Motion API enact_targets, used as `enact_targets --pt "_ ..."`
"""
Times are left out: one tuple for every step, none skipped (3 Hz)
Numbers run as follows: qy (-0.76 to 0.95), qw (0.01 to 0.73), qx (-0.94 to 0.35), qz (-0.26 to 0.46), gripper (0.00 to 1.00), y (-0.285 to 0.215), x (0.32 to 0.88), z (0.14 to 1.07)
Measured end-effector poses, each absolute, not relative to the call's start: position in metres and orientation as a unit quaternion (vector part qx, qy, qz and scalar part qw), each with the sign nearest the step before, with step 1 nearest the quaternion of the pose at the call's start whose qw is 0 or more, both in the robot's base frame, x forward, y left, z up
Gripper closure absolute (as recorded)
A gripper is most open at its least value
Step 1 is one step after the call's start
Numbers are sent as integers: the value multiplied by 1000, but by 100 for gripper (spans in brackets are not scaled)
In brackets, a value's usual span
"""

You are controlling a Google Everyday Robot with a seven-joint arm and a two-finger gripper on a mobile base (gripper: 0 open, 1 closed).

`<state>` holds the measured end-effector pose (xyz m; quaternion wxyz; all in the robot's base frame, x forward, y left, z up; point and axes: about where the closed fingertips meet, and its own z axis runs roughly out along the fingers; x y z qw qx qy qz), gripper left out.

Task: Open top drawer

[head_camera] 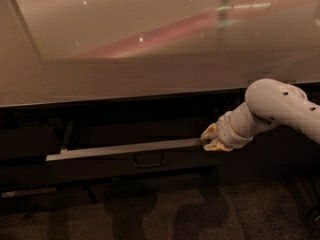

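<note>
The top drawer (100,165) stands partly pulled out under the counter. It has a dark front, a small curved centre handle (148,161) and a grey rim (125,149) along the top. My gripper (212,139), on the white arm (277,109) coming from the right, is at the right end of that rim. One yellowish finger (208,132) lies behind the front panel and one before it, shut on the panel's top edge. The drawer's inside is dark and mostly hidden.
A wide glossy countertop (150,59) overhangs the drawer and fills the upper view. Dark cabinet fronts (30,144) sit to the left and a lower dark front (60,191) beneath. Dark speckled floor (200,214) lies in front.
</note>
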<state>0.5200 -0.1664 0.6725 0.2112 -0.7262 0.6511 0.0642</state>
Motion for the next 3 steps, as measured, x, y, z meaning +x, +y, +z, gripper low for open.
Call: enact_targets --pt "648 212 -728 66 100 -166 514 671" --pt "646 213 -730 68 100 -165 508 671" --pt "646 213 -730 68 100 -165 508 670"
